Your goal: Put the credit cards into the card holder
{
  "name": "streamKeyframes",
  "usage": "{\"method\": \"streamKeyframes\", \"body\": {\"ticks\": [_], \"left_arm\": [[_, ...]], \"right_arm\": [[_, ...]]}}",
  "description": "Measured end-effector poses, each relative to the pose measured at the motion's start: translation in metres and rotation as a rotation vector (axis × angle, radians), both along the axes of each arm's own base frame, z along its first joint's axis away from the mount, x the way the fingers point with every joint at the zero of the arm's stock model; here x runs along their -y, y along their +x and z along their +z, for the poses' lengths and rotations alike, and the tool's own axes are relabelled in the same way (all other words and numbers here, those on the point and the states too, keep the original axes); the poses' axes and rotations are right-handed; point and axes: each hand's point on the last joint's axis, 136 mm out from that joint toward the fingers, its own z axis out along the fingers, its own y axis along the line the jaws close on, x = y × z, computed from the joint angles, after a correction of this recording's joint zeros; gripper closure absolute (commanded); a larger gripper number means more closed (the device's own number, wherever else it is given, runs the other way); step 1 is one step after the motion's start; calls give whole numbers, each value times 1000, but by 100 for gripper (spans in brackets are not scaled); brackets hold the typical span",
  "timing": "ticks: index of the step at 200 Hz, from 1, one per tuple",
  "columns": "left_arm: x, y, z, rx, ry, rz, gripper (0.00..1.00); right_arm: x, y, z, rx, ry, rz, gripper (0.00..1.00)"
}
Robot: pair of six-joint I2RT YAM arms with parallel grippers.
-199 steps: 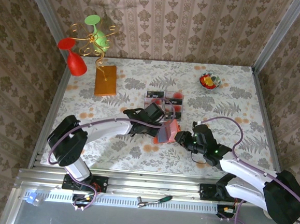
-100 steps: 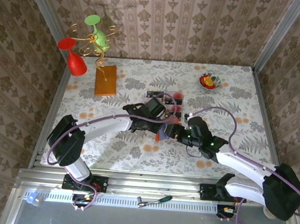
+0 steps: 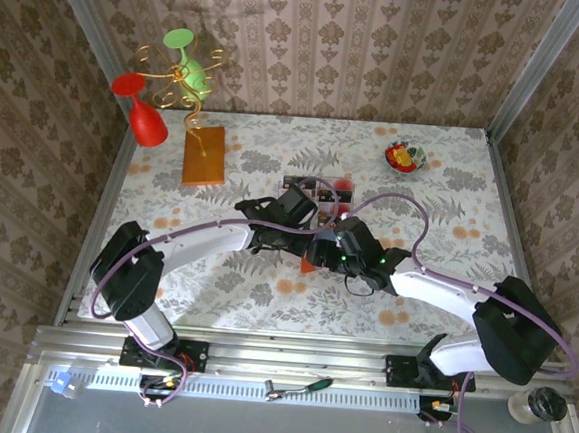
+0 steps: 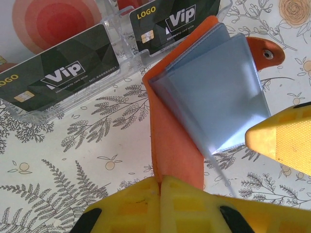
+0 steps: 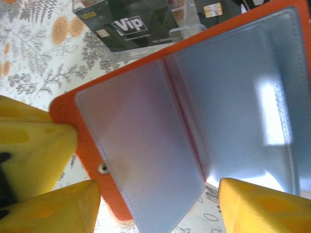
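Credit cards (image 4: pixel 58 68) read "Vip" and "LOGO" beside card holder (image 4: pixel 175 145)

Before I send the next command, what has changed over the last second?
The right arm swung left, toward the card holder, and the right pincer opened wider; its fingers now straddle the holder's open grey-blue sleeves. Unchanged: the left pincer stays shut on the orange cover, and the credit cards sit in their clear stand.

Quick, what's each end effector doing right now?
Left end effector: shut on the card holder, gripping its orange cover.
Right end effector: open, fingers spread wide at the open card holder.
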Motion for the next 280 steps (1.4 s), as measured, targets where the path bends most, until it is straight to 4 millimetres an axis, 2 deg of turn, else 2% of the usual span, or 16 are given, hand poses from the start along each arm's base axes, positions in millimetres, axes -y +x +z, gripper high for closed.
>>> {"method": "streamKeyframes", "body": {"ticks": [31,46,60,91,105,149,183,196,214,230,254,280], "left_arm": [[-1,1,-1,-4,-1,2,100],[-3,-1,-4,-11,3,2,100],[-5,-2,-7,-19,8,1,100],[-9,-5,-13,-36,10,2,100],[-10,-5,-14,-40,7,4,100],[-18,-3,-26,-59,5,21,100],[-21,1,-30,-76,-15,25,100],[-21,2,-32,-87,-20,22,100],[-24,5,-33,-95,-23,20,100],[-28,8,-33,-92,-22,23,100],[-31,12,-33,-91,-22,26,100],[-30,11,-33,-94,-26,19,100]], "right_arm": [[10,4,-12,-4,-77,-35,41],[17,4,-16,-6,-116,-51,49],[22,5,-18,-4,-144,-63,58],[28,9,-23,-1,-183,-70,89],[30,10,-26,-7,-188,-75,96],[33,8,-35,-27,-185,-90,95],[34,-15,-55,-77,-153,-105,95],[31,-22,-56,-82,-128,-108,90],[30,-29,-53,-82,-90,-124,74],[33,-32,-50,-85,-74,-141,64],[36,-34,-42,-82,-66,-150,63],[38,-34,-21,-52,-50,-150,69]]}}
